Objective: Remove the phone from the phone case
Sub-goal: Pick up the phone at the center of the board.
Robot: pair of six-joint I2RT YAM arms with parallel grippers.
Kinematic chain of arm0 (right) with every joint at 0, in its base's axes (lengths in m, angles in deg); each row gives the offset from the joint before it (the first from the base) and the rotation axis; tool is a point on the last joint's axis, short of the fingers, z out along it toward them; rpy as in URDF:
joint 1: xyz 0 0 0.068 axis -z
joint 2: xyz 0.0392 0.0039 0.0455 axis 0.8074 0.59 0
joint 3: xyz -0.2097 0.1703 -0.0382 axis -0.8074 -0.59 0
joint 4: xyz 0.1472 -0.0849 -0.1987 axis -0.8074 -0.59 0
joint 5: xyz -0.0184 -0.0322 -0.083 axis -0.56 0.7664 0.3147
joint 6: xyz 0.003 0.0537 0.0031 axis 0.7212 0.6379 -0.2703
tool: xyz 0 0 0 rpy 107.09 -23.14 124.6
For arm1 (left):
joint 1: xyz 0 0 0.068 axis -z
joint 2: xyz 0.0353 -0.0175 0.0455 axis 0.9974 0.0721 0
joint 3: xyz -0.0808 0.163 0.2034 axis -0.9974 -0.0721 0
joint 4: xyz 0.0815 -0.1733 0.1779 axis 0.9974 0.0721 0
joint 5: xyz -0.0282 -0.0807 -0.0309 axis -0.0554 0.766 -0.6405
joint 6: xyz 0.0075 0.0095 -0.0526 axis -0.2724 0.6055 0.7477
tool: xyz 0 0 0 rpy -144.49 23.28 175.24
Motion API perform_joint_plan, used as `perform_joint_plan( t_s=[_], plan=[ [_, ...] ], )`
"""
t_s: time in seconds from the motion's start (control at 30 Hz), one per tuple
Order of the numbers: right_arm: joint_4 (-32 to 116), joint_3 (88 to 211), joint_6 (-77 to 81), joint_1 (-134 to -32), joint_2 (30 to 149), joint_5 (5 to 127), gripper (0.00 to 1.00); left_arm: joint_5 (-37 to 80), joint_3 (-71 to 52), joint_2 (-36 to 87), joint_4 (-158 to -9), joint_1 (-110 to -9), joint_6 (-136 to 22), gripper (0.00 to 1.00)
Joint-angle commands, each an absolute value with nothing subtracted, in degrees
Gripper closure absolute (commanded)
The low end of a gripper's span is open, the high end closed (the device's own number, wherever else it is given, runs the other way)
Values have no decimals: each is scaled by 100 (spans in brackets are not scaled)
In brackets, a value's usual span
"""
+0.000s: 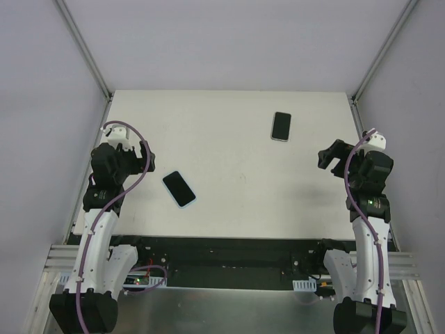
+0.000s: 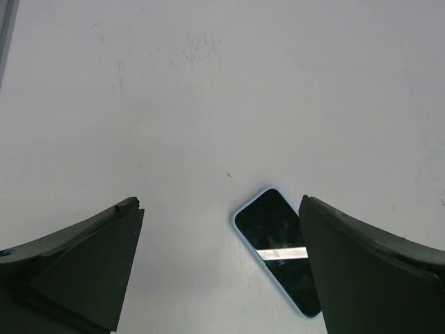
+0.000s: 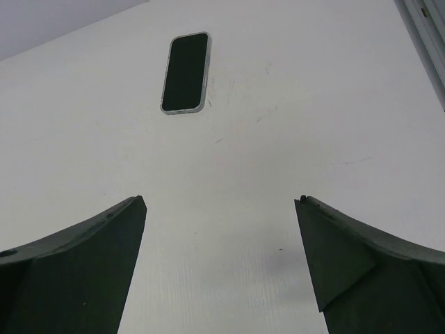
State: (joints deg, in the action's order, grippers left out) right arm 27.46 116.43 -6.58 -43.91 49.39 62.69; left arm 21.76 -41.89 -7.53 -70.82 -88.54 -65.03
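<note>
Grippers first, going left to right: the left gripper [image 2: 221, 204] hangs over the near-left part of the table [image 1: 236, 209] with its fingers spread wide and nothing between them. Just ahead of it lies the blue phone [image 1: 179, 188], face up and diagonal, with the case [image 2: 234, 220] showing as a thin blue rim around the dark screen. Farther right and toward the back sits the grey phone [image 1: 281, 126], also face up. Its pale rim is probably a clear case, and it's well apart from the first. The right gripper [image 3: 221, 200] is over by the right edge, also wide open and empty, pointed roughly at the grey one. The job looks not yet begun, so the step in hand is picking a phone and getting a hold on it. My take: go for the blue one, since it's closest to the left arm. It lies flat, though, so a straight pinch won't get under it. I'd pin one end with one gripper and have the other peel the case lip off a corner, working along the long edge instead of yanking. Slipping on the glass is the risk. Writing: none I can read. Both screens are dark with no logos, just a glare stripe across the blue one.
</note>
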Motion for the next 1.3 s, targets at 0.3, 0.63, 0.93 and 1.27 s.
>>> perform_joint_plan(
  t_s=[0.3, 0.63, 0.93, 1.27],
  plan=[
    [3057, 11658, -730, -4330, 4848, 6194, 1, 1960, -4009, -810, -7003, -8991, -6551, 0],
    [3066, 11622, -748, -4304, 4777, 6142, 1, 2213, -3666, -951, -6643, -9087, -6656, 0],
    [3075, 11578, -862, -4251, 4760, 6036, 1, 3269, -3298, -837, -6301, -9087, -7375, 0],
    [3101, 11517, -976, -4242, 4637, 5755, 1, 3955, -2621, -196, -4894, -9079, -9214, 0]
  ],
)
